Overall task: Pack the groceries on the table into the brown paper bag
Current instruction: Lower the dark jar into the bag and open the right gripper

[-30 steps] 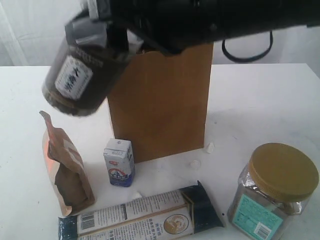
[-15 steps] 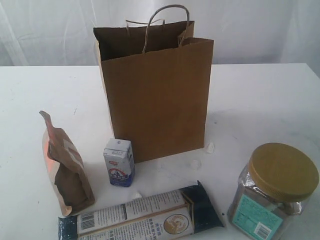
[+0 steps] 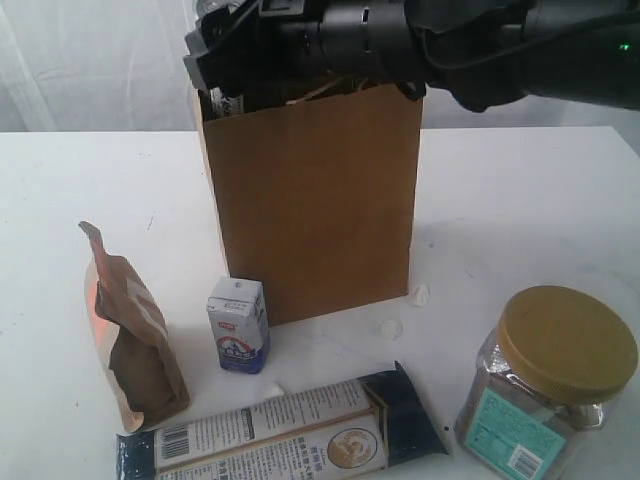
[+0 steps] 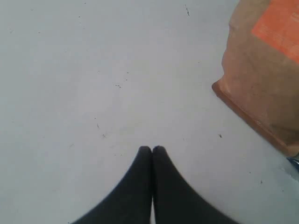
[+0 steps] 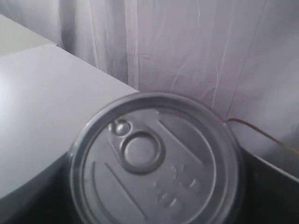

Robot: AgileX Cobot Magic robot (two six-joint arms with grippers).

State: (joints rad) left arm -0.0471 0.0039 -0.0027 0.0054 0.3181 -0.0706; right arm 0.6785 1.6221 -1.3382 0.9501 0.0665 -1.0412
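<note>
**Count of Items on View**

One brown paper bag [image 3: 315, 200] is counted. Five grocery packages are seen: one brown pouch [image 3: 135, 340], one small white-blue carton [image 3: 238, 325], one long blue-white packet [image 3: 280, 430], one gold-lidded clear jar [image 3: 545, 380] and one dark pull-tab jar [image 5: 154, 158]. Three small white scraps [image 3: 420, 295] are noted.
</note>
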